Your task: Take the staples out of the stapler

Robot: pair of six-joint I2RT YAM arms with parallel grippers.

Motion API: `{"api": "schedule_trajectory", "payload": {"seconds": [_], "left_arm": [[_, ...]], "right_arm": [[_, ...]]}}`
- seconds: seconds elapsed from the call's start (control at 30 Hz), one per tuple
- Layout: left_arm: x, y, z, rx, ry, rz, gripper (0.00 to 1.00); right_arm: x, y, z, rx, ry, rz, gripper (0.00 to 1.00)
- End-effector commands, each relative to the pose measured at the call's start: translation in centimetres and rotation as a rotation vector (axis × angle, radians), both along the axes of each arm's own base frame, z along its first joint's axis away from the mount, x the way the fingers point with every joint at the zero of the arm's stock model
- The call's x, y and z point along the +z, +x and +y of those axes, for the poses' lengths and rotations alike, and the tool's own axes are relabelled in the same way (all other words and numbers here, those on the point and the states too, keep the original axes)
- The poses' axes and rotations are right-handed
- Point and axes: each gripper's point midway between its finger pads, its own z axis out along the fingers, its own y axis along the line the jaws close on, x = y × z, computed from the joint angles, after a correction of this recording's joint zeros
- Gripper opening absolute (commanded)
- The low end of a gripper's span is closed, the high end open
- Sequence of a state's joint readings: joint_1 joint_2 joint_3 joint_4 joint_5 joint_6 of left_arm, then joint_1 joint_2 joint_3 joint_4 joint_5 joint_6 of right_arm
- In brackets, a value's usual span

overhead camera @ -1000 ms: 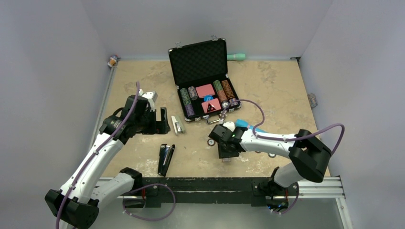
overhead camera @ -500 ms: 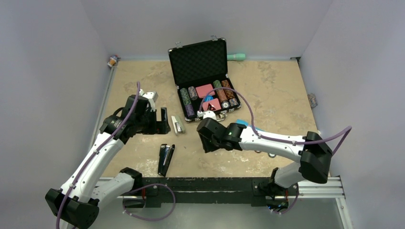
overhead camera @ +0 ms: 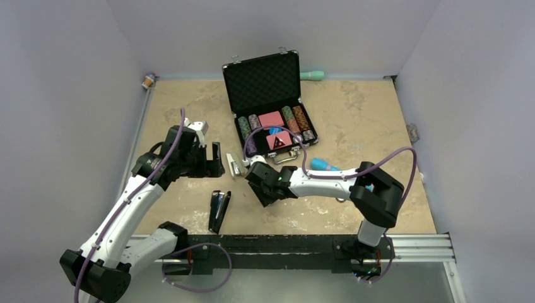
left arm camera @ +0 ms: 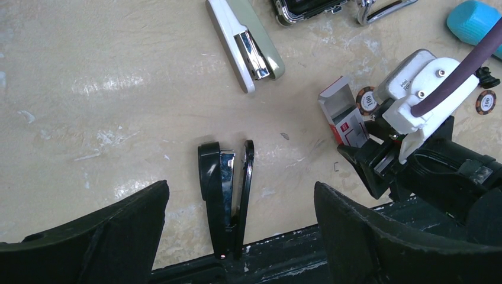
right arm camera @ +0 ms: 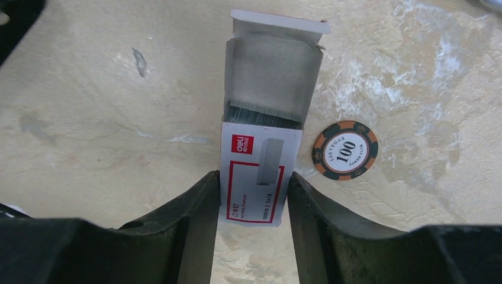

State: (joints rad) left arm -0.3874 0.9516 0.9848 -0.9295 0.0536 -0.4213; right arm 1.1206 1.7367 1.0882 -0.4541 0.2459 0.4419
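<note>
Stapler (overhead camera: 219, 211): black, slim, lying on table (overhead camera: 353, 120) near front edge, about 7 o'clock from table centre. Hinged open in narrow V, silvery rail showing between black halves. Left gripper (overhead camera: 211, 161) spread wide, holding nothing; stapler at its 6 o'clock, apart. Right gripper (right arm camera: 253, 180) clenched on red-and-white staple box (right arm camera: 260, 154), at stapler's 2 o'clock. Box flap open, poker chip (right arm camera: 346, 149) at box's 3 o'clock.

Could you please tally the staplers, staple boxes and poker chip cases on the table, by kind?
Staplers: 2 (black stapler, beige stapler)
Staple boxes: 1 (staple box held in the right gripper)
Poker chip cases: 1 (open poker chip case)
Total: 4
</note>
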Motion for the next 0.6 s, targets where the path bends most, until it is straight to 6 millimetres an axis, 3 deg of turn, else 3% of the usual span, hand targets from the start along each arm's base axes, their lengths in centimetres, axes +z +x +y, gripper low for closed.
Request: {"api": "schedule_trajectory", "payload": {"seconds": [0.0,0.23,0.4,0.57], "left_arm": [[0.5,0.6,0.0,-0.017,0.008,-0.038,0.95],[0.7,0.6,0.1,-0.015,0.006,-0.048,0.94],[0.9,0.6,0.2,-0.01,0.006,-0.059,0.94],[1.0,0.6,0.2,-0.011,0.003,-0.064,0.94]], "right_arm": [[0.8,0.1,0.2,0.011,0.04,-0.022,0.5],[0.4,-0.3,-1.5,-0.068,0.0,-0.004,0.69],[-0.3,0.5,-3.9,-0.189,-0.138,-0.032,0.7],[0.6,1.1,-4.9,-0.26,-0.146,-0.062,0.7]]}}
